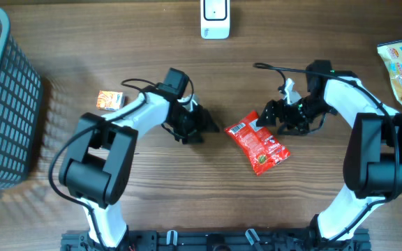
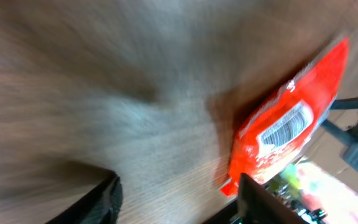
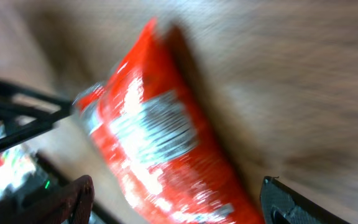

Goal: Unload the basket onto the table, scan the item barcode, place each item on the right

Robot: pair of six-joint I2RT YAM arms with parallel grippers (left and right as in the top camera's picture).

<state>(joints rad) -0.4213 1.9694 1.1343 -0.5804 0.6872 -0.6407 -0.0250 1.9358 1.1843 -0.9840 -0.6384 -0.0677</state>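
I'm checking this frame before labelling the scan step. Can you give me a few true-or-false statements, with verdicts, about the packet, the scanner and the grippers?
1. The red packet lies on the table. True.
2. The left gripper is clamped on the red packet. False: its jaws stand apart over bare wood, beside the packet.
3. A barcode shows on the packet's upper face. True.
4. The white scanner sits inside the basket. False: it stands on the table at the far edge, and the basket is off to the left.
5. The right gripper is open. True.
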